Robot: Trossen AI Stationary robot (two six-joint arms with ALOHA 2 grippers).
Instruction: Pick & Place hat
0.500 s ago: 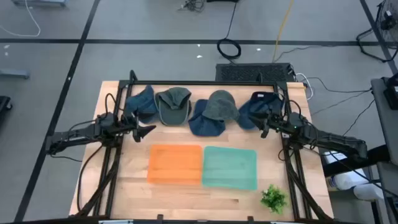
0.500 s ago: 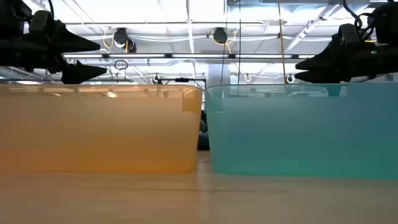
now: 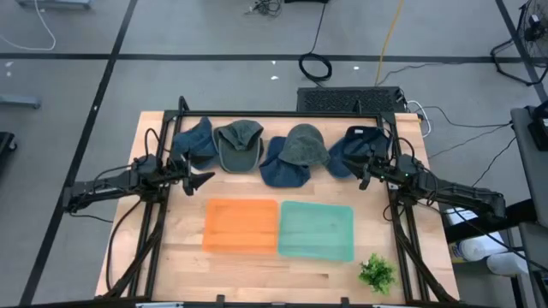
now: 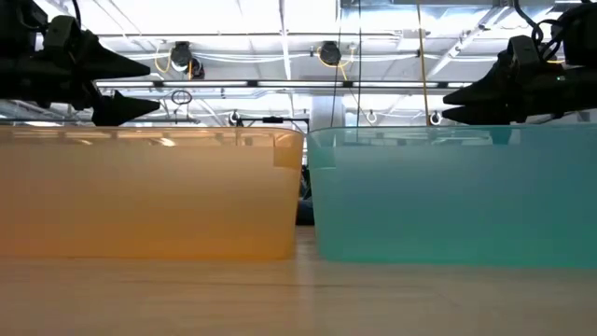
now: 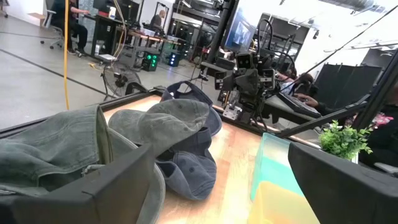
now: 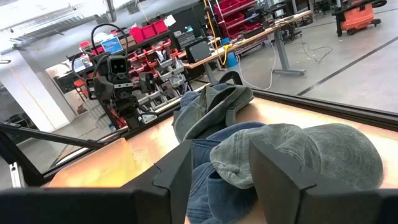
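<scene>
Several hats lie in a row along the table's far side: a blue hat (image 3: 195,141), a green hat (image 3: 240,144), a grey-green hat (image 3: 304,144) resting on a blue one (image 3: 281,169), and a dark blue hat (image 3: 349,151). My left gripper (image 3: 202,180) hovers open just near of the blue and green hats, fingers pointing toward the table's right. My right gripper (image 3: 363,178) hovers open beside the dark blue hat, fingers pointing toward the table's left. An orange bin (image 3: 241,225) and a teal bin (image 3: 317,229) stand side by side at mid-table. Both grippers show above the bins in the low view, the left gripper (image 4: 140,88) and the right gripper (image 4: 450,103).
A small green plant (image 3: 377,272) stands at the near right corner. A black frame rail (image 3: 282,114) runs along the table's far edge, and dark struts slant down both sides. Bare wood lies near of the bins.
</scene>
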